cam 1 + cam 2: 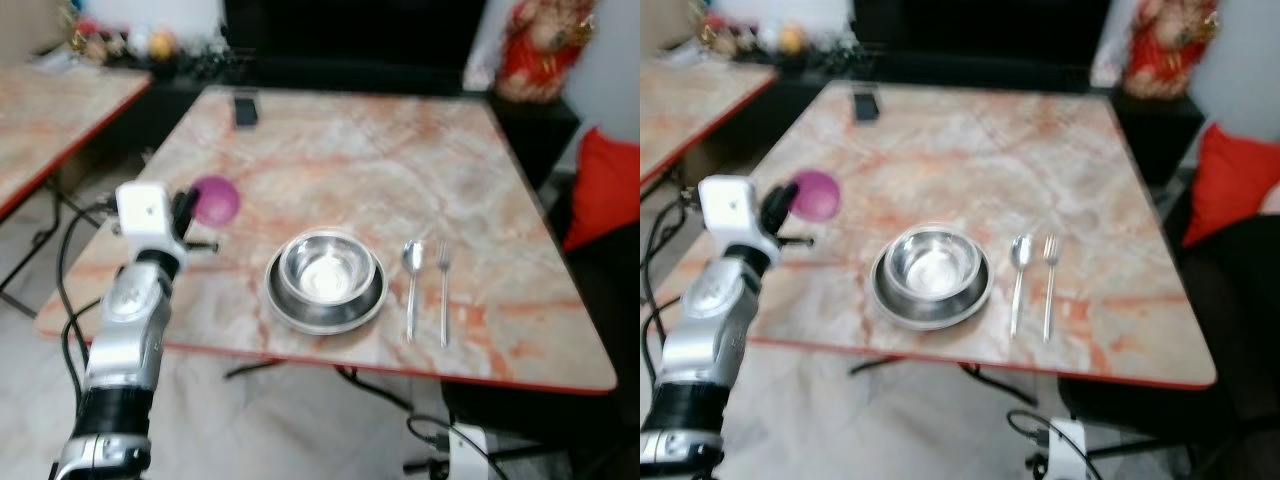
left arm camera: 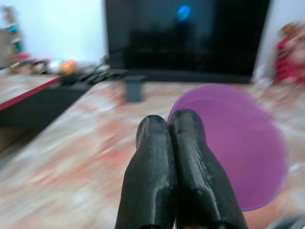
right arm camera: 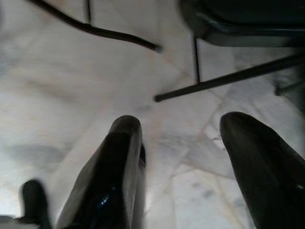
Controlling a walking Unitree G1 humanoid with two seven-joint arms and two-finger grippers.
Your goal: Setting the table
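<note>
Two right gripper fingers spread wide over pale floor tiles in its wrist view; head views show left gripper clenched empty near the marble table's left edge, round purple plastic cup just beyond.

Silver left arm w/ white wrist block, black cable; glossy black gripper fingers.

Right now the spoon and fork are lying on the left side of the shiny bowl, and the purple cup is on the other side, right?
Not quite. The left eye view shows the spoon and fork lying on the right side of the shiny bowl. The purple cup is on the other side, by the left tool.
</note>
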